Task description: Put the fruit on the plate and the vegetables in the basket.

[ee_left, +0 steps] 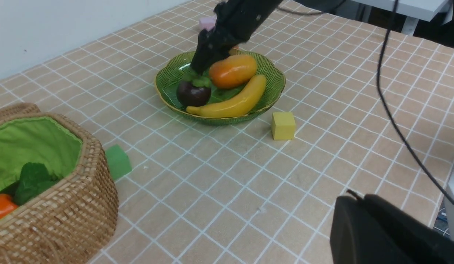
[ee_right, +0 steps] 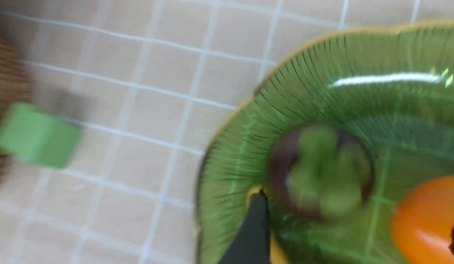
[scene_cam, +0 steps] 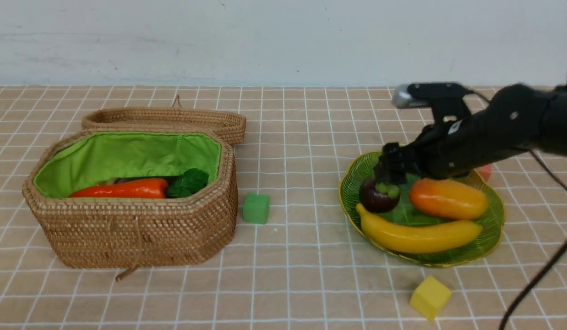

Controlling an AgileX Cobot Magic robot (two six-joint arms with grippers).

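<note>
Ribbed green plate point(scene_cam: 492, 220) with yellowish rim, yellow banana point(scene_cam: 418, 236), orange mango point(scene_cam: 448, 198), dark-purple mangosteen point(scene_cam: 377, 196), tan basket point(scene_cam: 132, 229) lined bright green

The basket point(scene_cam: 141, 229) wall hides most of the red pepper; the mangosteen point(ee_right: 318, 172) is blurred.

On the green ribbed plate point(scene_cam: 492, 215) lie the yellow banana point(scene_cam: 418, 235), orange mango point(scene_cam: 448, 198) and dark-purple mangosteen point(scene_cam: 377, 196), cap up. In the lined wicker basket point(scene_cam: 132, 229) the red pepper lies flat; a dark shape behind it may be the eggplant.
</note>
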